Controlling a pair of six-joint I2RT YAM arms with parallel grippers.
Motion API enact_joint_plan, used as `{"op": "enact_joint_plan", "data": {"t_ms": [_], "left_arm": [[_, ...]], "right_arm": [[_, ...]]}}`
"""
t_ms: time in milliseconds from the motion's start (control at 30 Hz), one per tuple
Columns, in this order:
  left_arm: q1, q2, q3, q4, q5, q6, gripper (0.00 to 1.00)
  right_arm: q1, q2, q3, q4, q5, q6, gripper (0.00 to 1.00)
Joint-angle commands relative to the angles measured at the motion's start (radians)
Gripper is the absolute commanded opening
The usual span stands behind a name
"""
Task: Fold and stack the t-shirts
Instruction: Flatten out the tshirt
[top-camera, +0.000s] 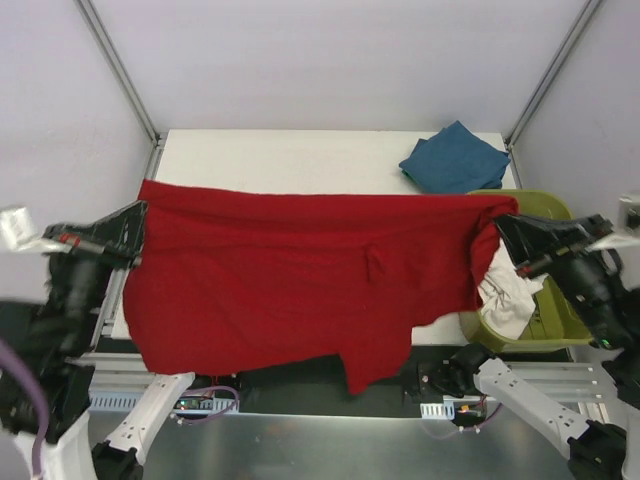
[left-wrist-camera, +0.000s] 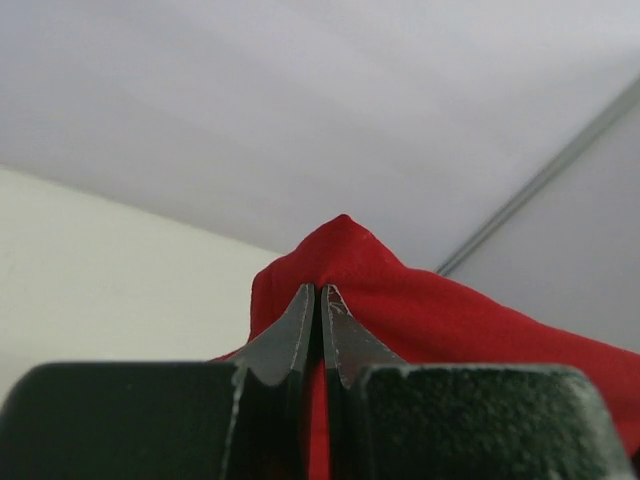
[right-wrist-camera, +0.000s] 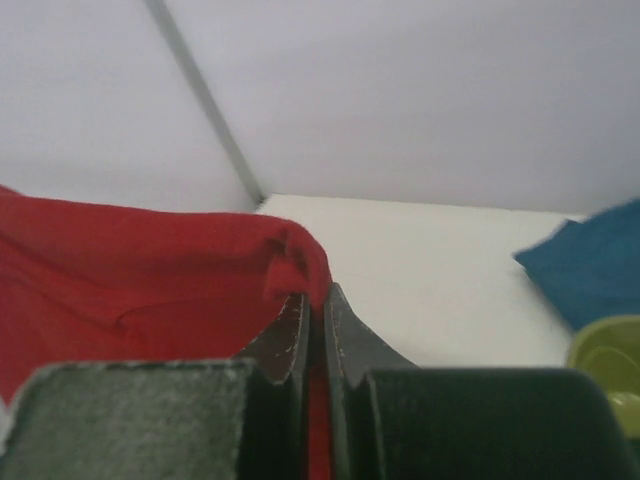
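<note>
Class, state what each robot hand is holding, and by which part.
Both are shut on the red t-shirt, stretched between them: left hand pinches its left corner, right hand its right corner.

Apparently three t-shirts (top-camera: 300, 270), one tub (top-camera: 545, 203)

Entry: you have no legible text in any view — no label, brand, number or sign reads.
</note>
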Motion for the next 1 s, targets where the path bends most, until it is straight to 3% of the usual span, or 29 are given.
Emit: {"op": "enact_joint_plan", "data": {"t_ms": [0, 33, 100, 133, 200, 233, 267, 300, 333, 367, 433, 500, 533, 667, 733, 867, 967], "left_arm": [[0.001, 0.220, -0.143, -0.001, -0.206, -0.034, 0.00], [0.001, 0.261, -0.168, 0.001, -0.244, -0.035, 0.00], [0.007, 0.428, -0.214, 0.002, -0.396, -0.027, 0.10], [0.021, 0.576, -0.217, 0.002, -0.455, -0.028, 0.12], [0.070, 0.750, -0.158, 0.004, -0.416, -0.007, 0.21], [0.116, 0.942, -0.110, -0.001, -0.374, 0.013, 0.36], [0.131, 1.035, -0.052, -0.015, -0.322, 0.066, 0.75], [0.139, 1.120, 0.084, -0.117, -0.298, 0.061, 0.90], [0.141, 1.251, 0.157, -0.180, -0.307, 0.042, 0.98], [0.141, 1.292, 0.213, -0.229, -0.313, 0.018, 0.99], [0.141, 1.297, 0.217, -0.230, -0.330, 0.002, 0.99], [0.141, 1.259, 0.135, -0.226, -0.356, -0.033, 0.99], [0.141, 1.203, 0.096, -0.226, -0.372, -0.050, 0.99], [0.141, 1.017, -0.195, -0.204, -0.320, -0.137, 0.99], [0.141, 0.908, -0.292, -0.191, -0.260, -0.160, 0.99], [0.119, 0.716, -0.615, -0.084, -0.013, -0.189, 0.99], [0.095, 0.573, -0.782, -0.006, 0.086, -0.209, 0.99]], "right_arm": [[0.000, 0.182, -0.086, 0.036, 0.314, -0.039, 0.01], [-0.002, 0.220, -0.139, 0.065, 0.373, -0.069, 0.01], [-0.041, 0.372, -0.179, 0.102, 0.465, -0.088, 0.01], [-0.074, 0.436, -0.186, 0.128, 0.440, -0.088, 0.02], [-0.185, 0.663, -0.146, 0.148, 0.307, -0.071, 0.03], [-0.213, 0.749, -0.114, 0.180, 0.277, -0.074, 0.16], [-0.247, 0.915, -0.007, 0.179, 0.275, -0.076, 0.27], [-0.253, 0.998, 0.058, 0.174, 0.297, -0.094, 0.38], [-0.255, 1.073, 0.127, 0.107, 0.307, -0.109, 0.64], [-0.247, 1.195, 0.288, 0.049, 0.314, -0.132, 0.71], [-0.226, 1.271, 0.369, -0.046, 0.352, -0.174, 0.80], [-0.177, 1.276, 0.318, -0.030, 0.457, -0.232, 0.89], [-0.161, 1.259, 0.283, 0.002, 0.473, -0.237, 0.99], [-0.125, 1.076, 0.076, 0.014, 0.395, -0.117, 0.97], [-0.121, 0.949, -0.103, 0.046, 0.260, -0.021, 0.97], [-0.073, 0.737, -0.449, 0.183, 0.066, 0.122, 0.97], [-0.039, 0.647, -0.639, 0.269, -0.013, 0.205, 0.97]]}}
